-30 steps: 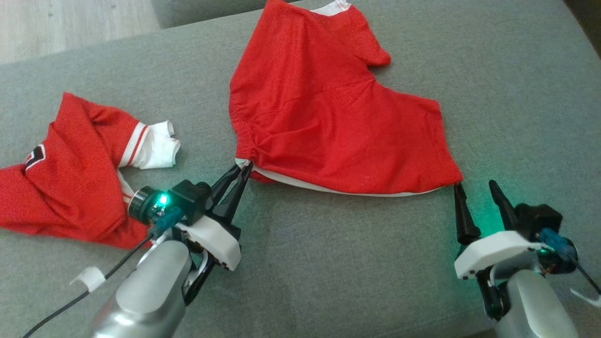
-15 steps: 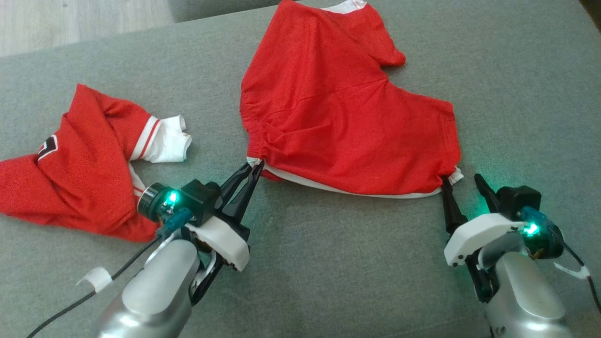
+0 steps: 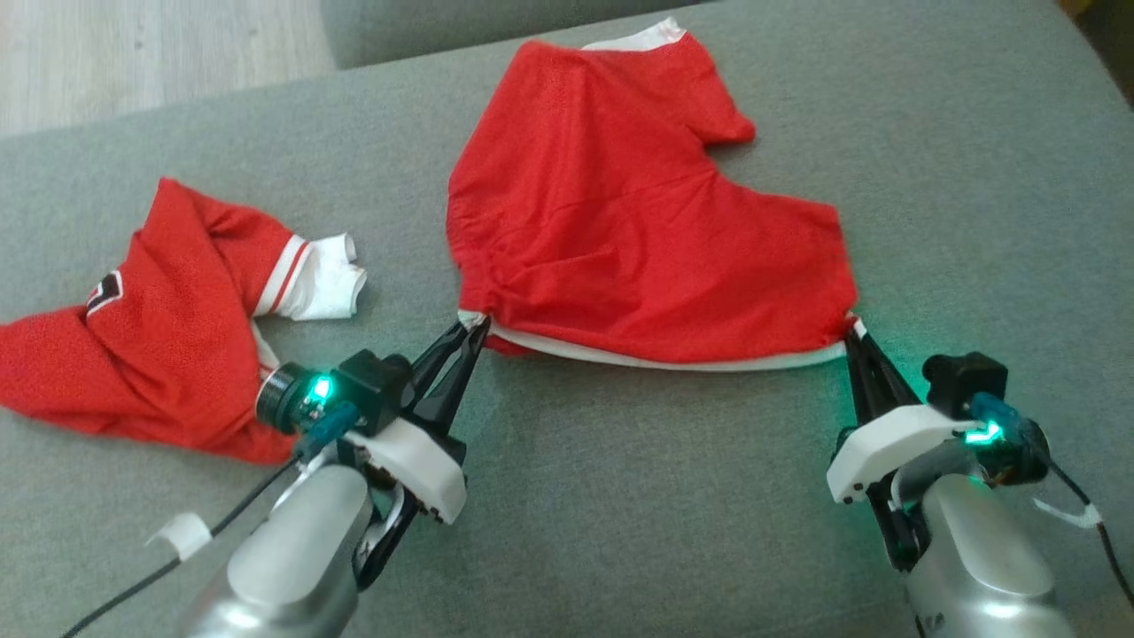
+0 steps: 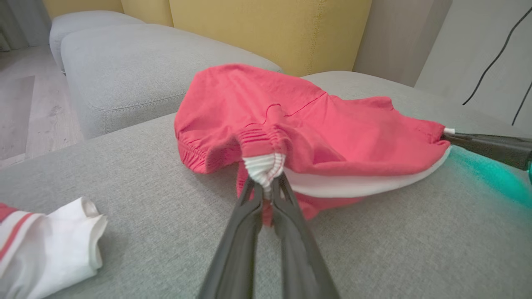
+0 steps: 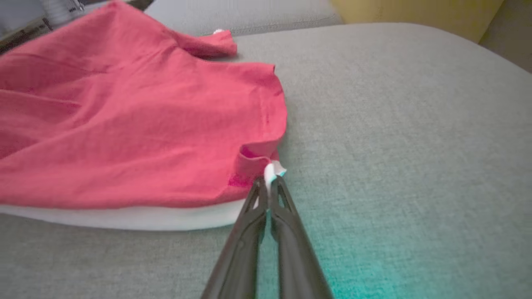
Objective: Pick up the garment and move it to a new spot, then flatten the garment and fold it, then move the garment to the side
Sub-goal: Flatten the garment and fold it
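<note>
Grey sofa cushion (image 3: 620,496): carries everything.
Red garment (image 3: 620,230): laid mostly flat at mid-cushion. Its white-lined near edge is drawn left to right. The cloth is seen to run away from the robot, narrowing to a white-trimmed far end.
Second red garment (image 3: 151,346): bunched, well apart at left.
Left tool (image 3: 469,330): clenched on the gathered near-left corner.
Right tool (image 3: 855,335): clenched on the near-right corner, white trim pinched.
</note>
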Tool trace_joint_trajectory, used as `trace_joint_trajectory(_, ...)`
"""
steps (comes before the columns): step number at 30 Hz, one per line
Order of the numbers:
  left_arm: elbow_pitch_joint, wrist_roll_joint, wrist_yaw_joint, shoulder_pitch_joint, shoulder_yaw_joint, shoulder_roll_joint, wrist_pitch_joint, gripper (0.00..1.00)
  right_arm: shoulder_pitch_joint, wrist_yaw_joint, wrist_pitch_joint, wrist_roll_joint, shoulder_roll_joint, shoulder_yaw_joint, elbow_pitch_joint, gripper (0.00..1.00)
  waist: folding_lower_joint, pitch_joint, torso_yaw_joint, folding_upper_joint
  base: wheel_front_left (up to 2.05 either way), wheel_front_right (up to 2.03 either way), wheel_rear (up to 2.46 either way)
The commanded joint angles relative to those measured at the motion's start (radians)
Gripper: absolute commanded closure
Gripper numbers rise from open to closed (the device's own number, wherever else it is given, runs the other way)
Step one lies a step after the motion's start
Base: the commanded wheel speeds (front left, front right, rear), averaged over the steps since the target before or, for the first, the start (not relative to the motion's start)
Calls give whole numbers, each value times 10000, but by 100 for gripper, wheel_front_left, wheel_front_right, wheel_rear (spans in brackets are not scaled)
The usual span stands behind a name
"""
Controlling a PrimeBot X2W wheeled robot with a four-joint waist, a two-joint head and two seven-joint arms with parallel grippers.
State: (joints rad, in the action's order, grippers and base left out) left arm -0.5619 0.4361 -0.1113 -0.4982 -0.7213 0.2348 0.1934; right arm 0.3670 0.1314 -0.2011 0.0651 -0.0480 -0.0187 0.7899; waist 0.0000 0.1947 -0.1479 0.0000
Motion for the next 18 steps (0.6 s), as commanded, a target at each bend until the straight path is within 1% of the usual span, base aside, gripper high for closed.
trace_joint_trajectory(1,228,151,154,-55,301,294,57,100,329,-7,-238,334,-22,-302,-476,100,0,-213,-108,0,0,0,0)
trace_joint_trajectory(3,235,165,184,-14,317,332,70,100,344,-7,-288,476,-22,-298,-624,100,0,-294,-143,0,0,0,0)
trace_joint_trajectory(7,372,251,320,68,445,480,120,100,391,-7,-364,1613,-22,-459,-1405,100,0,-649,-289,0,0,0,0)
trace_joint_trajectory(11,719,359,383,-51,603,682,16,100,560,-7,-186,2342,-22,-622,-2399,100,0,-994,-424,0,0,0,0)
trace_joint_trajectory(14,1071,444,389,-369,756,889,-241,100,797,-7,65,2670,-22,-689,-3182,100,0,-1235,-474,0,0,0,0)
trace_joint_trajectory(18,1573,381,373,-1189,943,1246,-672,100,1300,-7,276,2870,-22,-538,-4074,100,0,-1521,-482,0,0,0,0)
